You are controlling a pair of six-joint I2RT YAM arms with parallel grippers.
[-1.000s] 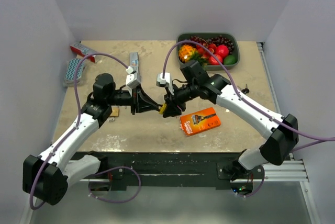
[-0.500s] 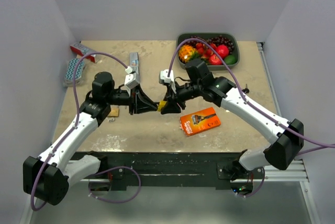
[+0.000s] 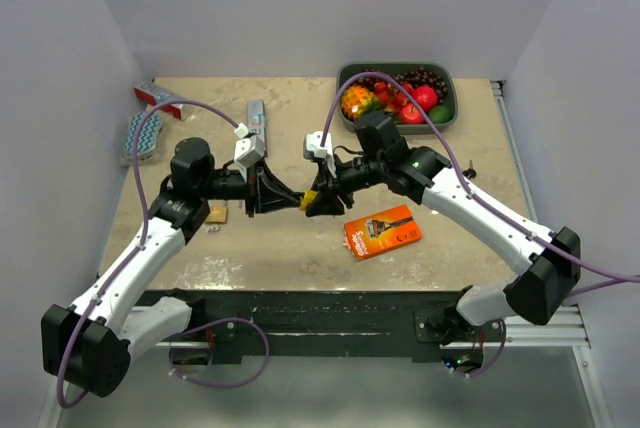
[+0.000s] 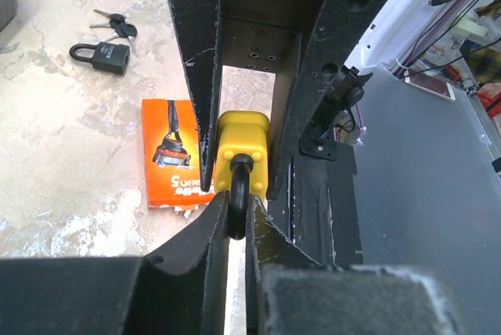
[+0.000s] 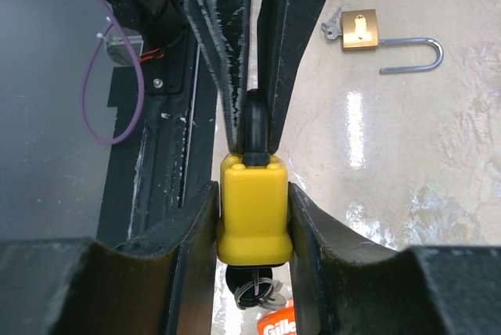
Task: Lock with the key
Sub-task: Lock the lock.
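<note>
While they meet above the middle of the bench (image 3: 250, 248), the right tool (image 3: 318, 200) is clenched on the body of the yellow padlock (image 5: 252, 210) and the left tool (image 3: 292, 200) pinches its black shackle (image 4: 237, 202); a bunch of keys (image 5: 254, 292) hangs under the body, at the bottom of the right wrist view.
</note>
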